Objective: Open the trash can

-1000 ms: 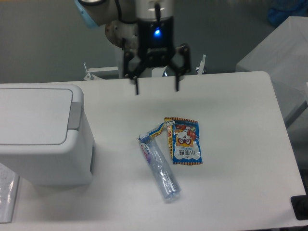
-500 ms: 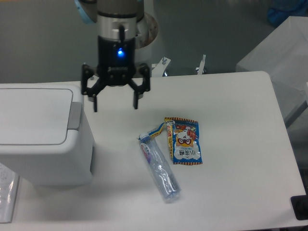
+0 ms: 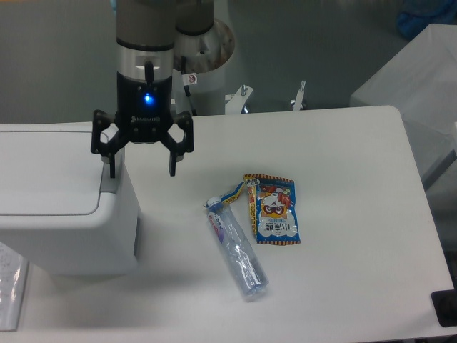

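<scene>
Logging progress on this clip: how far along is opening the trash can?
Early stage. The trash can lid lies flat and closed. In hand: the open, empty gripper hangs at the bin's right edge, one finger over the grey button strip. Left: press the strip so the lid lifts.

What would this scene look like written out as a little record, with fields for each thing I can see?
arm: one, reaching in from the far side of the table
end effector: open, holding nothing, one finger over the trash can's right edge
trash can: white, at the table's left, lid shut
push strip: grey, on the lid's right side, under the near finger
snack packet: blue and orange, flat, mid-table
clear tube: lying beside the packet, touching its corner
</scene>
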You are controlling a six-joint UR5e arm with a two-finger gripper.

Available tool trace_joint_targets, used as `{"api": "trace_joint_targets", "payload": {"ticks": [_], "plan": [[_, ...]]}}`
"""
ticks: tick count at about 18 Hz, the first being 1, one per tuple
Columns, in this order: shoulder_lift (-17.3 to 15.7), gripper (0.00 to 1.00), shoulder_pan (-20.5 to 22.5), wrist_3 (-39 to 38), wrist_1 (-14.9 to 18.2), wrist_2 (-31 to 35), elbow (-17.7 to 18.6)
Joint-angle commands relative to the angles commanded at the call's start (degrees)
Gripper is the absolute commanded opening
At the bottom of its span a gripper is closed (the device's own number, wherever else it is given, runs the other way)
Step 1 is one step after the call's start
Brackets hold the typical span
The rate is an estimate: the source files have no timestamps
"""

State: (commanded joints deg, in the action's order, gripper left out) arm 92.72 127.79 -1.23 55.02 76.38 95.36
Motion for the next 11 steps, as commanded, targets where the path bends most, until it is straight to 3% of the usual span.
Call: {"api": "trace_joint_targets", "payload": {"ticks": [11], "plan": [[-0.53,1.0,-0.35,0.09,-0.18,0.09,1.67]]}}
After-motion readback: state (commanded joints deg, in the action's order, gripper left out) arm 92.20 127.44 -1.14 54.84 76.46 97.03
